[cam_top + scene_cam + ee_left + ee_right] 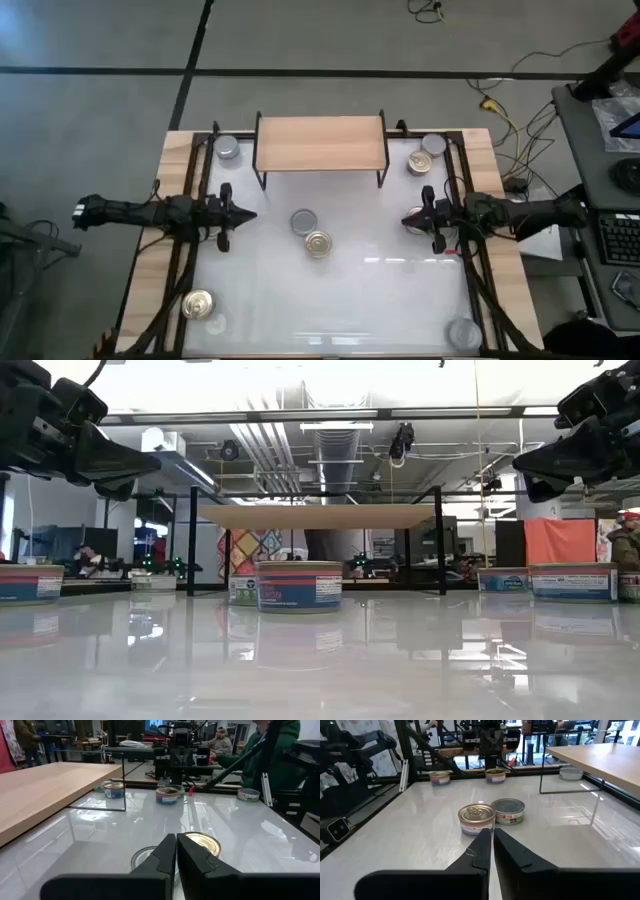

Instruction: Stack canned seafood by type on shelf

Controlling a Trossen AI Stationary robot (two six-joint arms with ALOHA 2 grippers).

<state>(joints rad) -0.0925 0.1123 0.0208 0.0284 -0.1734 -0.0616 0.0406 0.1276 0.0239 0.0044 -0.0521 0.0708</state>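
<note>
Start of run; nothing stacked yet. The shelf (321,143) stands bare at the back of the table (390,300).

Left gripper (245,215) hovers at its side of the table, fingers pressed together, holding nothing. Right gripper (408,220) faces it from the other side, also closed and empty.

Between the two grippers, roughly midway: a gold-lidded can (318,243) touching or just beside a grey-lidded can (304,221). Further cans sit near the table corners, behind each gripper: grey (229,148), gold (197,304), grey (463,333), and a pair (426,152) by the shelf.

Judgement: first pick is pending. Either gripper must open, descend over one centre can, and avoid nudging its neighbour.
</note>
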